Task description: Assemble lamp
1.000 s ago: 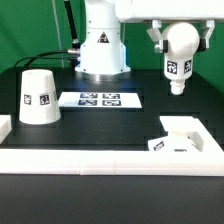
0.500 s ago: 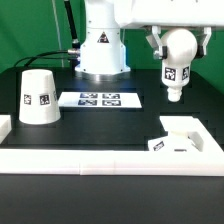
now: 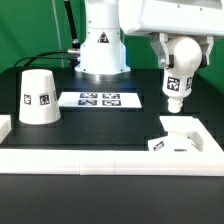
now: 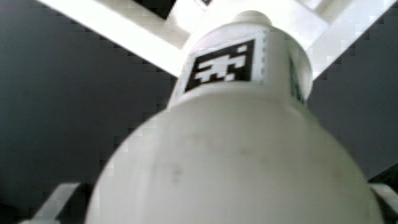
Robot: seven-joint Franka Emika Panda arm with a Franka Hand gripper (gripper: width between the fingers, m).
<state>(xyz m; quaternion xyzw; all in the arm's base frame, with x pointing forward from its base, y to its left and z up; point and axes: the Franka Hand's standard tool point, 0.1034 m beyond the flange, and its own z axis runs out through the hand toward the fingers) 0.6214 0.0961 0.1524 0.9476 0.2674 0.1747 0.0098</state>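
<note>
**Hand [image 3: 176,54] pinches the bulb [image 3: 174,78] above the base [image 3: 186,132]**

The hand hangs at the exterior view's right, its two dark fingers [image 3: 158,46] pressed against opposite sides of the bulb's round end. The bulb points down from the hand, narrow neck lowest, and leans slightly. A black-and-white tag [image 3: 172,87] on its side faces the exterior camera.

The bulb is clear of the bench [image 3: 110,125]. In the exterior view its neck ends just above the blocky base, with a strip of dark background between the two, so they are apart. From this one angle it cannot be told whether the neck is lined up exactly over the base.

In the wrist view the bulb [image 4: 222,140] fills most of the picture, stretching away from the camera, with its tag [image 4: 224,66] near the far, narrow end. White shapes show beyond that end against the dark bench; they are too cropped to tell which part of the base they belong to.

The shade [image 3: 38,97] stands on its wide end at the exterior view's left, well apart from the hand, tag outward. Between shade and base the marker board [image 3: 100,100] lies flat on the bench.
</note>
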